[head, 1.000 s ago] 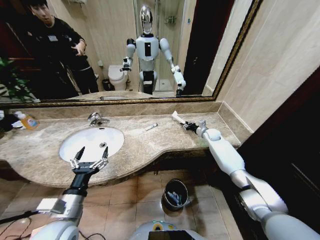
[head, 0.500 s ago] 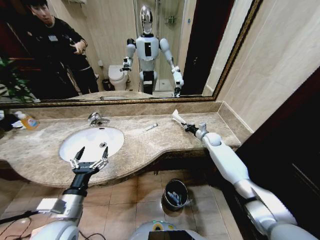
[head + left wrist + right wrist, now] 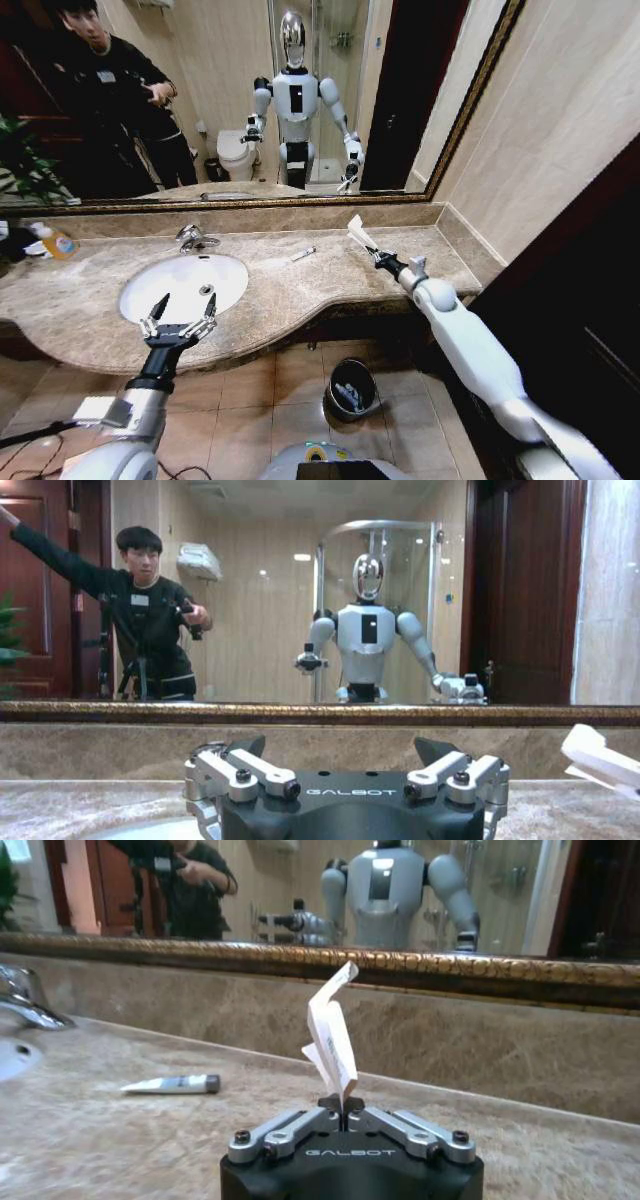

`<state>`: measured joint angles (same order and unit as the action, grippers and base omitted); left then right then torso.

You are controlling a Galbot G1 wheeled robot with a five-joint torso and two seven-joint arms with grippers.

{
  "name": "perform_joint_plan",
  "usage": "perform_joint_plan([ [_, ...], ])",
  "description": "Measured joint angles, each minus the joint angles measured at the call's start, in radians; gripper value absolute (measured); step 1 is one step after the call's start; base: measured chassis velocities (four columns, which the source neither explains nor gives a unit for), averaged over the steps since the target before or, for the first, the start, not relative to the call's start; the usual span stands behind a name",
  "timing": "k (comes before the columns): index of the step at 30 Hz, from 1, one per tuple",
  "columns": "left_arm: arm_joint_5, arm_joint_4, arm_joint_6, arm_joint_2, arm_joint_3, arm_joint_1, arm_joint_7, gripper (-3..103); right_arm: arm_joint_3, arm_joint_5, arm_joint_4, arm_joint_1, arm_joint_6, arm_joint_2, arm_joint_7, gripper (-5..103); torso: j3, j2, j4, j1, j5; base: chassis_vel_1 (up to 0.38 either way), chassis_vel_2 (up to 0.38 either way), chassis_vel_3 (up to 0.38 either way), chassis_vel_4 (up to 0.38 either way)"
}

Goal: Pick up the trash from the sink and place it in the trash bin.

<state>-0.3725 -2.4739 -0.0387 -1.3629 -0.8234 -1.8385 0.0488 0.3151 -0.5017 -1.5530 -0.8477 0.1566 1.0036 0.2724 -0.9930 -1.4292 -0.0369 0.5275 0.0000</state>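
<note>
Head view: the right gripper (image 3: 377,256) is pinching a flat white box (image 3: 355,231) above the counter's right end, near the back edge, its jaws clamped together on the box's lower edge so the box is sticking up and tilting toward the mirror. The left gripper (image 3: 178,322) is hovering over the front rim of the sink (image 3: 150,285), jaws spread apart and holding nothing. A small white tube (image 3: 303,254) is lying on the counter (image 3: 300,290) between the sink and the box, toward the back edge. The trash bin (image 3: 352,388) is standing on the floor below the counter's front edge, with a few pieces already lying inside. I judge the task partly done: some trash is binned, the box is lifted but not yet carried over, and the tube is still waiting. The basin itself is looking bare.

Left wrist view: the left gripper (image 3: 348,774) is showing its open fingers, with "GALBOT" printed on its body. The box (image 3: 600,759) is poking in from one edge.

Right wrist view: the right gripper (image 3: 342,1111) is closing on the box (image 3: 333,1036), which carries fine print too small to read; "GALBOT" is legible on the gripper. The tube (image 3: 170,1084) is resting flat on the counter (image 3: 120,1140) beyond, its dark cap pointing away from the faucet (image 3: 25,1001).
</note>
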Motion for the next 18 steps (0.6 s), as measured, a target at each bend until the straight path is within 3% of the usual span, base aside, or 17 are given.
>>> perform_joint_plan([
  [18, 0.0, 0.0, 0.0, 0.0, 0.0, 0.0, 0.0, 100, 0.239, -0.004, -0.354, -0.433, -0.027, 0.055, 0.021, 0, 0.0, 0.0, 0.0001, 0.0, 0.0, 0.0, 0.0, 0.0, 0.0],
])
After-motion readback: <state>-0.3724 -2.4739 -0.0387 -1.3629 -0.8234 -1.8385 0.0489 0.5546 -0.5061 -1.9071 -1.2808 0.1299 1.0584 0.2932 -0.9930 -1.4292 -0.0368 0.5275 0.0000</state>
